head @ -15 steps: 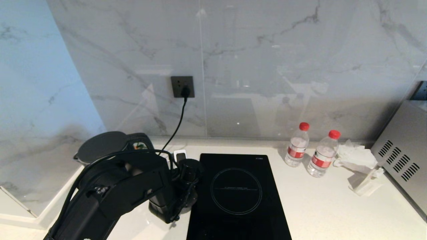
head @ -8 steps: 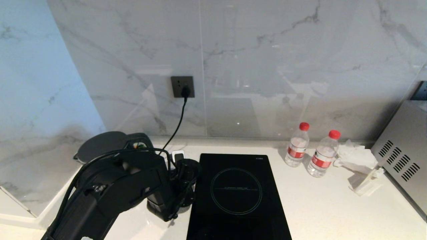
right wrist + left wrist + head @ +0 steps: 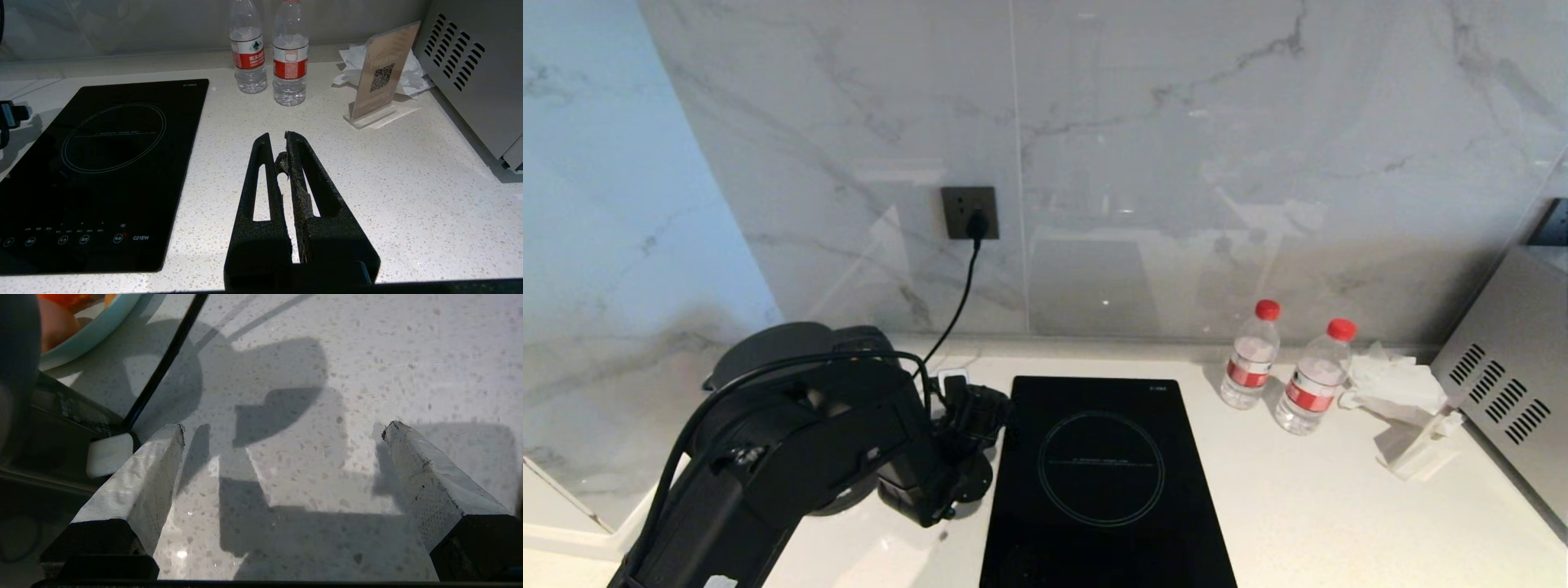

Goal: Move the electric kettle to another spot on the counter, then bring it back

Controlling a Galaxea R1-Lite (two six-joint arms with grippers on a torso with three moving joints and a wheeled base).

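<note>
Left wrist view — left gripper spread wide over bare counter, holding nothing.
Nearest the robot in the head view, the left arm has swung leftward over the last 1 second, drawing its gripper away from the hob edge toward the back-left corner. The electric kettle sits in that corner, unmoved and partly hidden behind the arm, only its lid, handle top and the edge of its base showing. Likely reading: the wrist is lining up on the handle, though which leg of the move this is I cannot tell. Behind it, a black cord runs up to the wall socket. The right gripper is parked right of the hob, its 2 fingers pressed together.
</note>
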